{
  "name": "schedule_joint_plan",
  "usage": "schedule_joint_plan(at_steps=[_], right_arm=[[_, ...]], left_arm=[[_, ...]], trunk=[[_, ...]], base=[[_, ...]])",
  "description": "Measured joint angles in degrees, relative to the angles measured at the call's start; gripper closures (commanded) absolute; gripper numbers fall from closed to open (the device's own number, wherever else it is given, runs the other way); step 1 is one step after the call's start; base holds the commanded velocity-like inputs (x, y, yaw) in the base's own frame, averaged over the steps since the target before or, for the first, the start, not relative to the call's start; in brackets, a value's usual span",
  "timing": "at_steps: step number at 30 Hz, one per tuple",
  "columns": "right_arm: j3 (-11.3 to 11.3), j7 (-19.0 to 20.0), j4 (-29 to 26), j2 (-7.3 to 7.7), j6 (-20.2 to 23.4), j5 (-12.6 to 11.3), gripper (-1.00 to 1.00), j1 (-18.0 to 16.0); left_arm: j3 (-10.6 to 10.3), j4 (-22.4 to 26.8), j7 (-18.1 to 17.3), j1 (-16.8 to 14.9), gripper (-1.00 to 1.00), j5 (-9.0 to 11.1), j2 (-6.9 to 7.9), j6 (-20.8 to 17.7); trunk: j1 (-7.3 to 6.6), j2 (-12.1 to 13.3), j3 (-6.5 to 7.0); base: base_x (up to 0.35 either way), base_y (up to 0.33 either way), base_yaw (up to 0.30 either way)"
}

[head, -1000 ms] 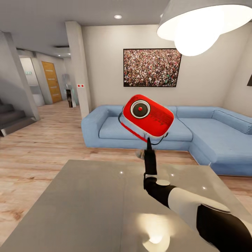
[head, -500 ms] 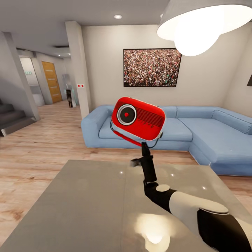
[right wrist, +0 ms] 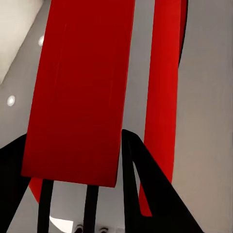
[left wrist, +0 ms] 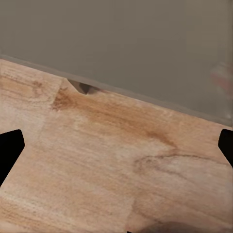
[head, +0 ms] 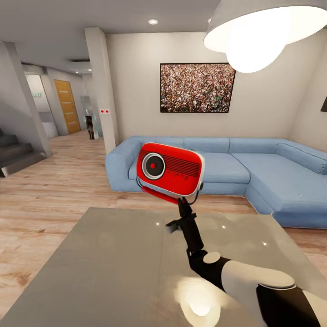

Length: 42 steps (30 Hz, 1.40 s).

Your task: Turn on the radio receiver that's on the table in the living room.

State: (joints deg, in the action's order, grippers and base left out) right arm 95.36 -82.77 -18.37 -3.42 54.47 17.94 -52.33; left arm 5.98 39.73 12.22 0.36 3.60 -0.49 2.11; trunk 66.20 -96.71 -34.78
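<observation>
Gripping radio receiver (head: 171, 172) — right gripper (head: 180, 205)

Glossy grey table (head: 113, 263), wood-grain floor (head: 50, 190), smooth red radio receiver (head: 175, 168)

One red radio (head: 170, 170), raised above one grey desk (head: 113, 268). One blue sofa (head: 272, 175) at two o'clock, one framed picture (head: 197, 87) at twelve, one hanging lamp (head: 259, 27) at one. Several ceiling spotlights (head: 153, 21), one orange door (head: 67, 106) and one staircase (head: 13, 154) at nine and ten.

Radio receiver (head: 171, 170) above the table (head: 113, 268), sofa (head: 272, 172) behind.
</observation>
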Motion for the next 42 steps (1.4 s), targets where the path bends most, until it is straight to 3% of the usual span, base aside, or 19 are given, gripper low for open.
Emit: schedule_joint_plan(at_steps=[5,10,42], right_arm=[[3.0,-3.2,1.8,0.00,0.3,0.3,1.00,2.0],[3.6,-5.4,3.6,0.00,0.3,0.0,1.00,3.7],[3.5,-5.9,5.6,0.26,-0.1,0.1,1.00,4.2]], left_arm=[[0.0,0.0,-0.1,0.0,-1.00,0.0,0.04,0.0],[0.0,0.0,-0.1,0.0,-1.00,0.0,0.05,0.0],[-0.1,0.0,-0.5,0.0,-1.00,0.1,0.00,0.1]], trunk=[[0.00,0.0,0.00],[0.00,0.0,0.00],[0.00,0.0,0.00]], base=[[0.000,0.000,0.000],[0.000,0.000,0.000],[0.000,0.000,0.000]])
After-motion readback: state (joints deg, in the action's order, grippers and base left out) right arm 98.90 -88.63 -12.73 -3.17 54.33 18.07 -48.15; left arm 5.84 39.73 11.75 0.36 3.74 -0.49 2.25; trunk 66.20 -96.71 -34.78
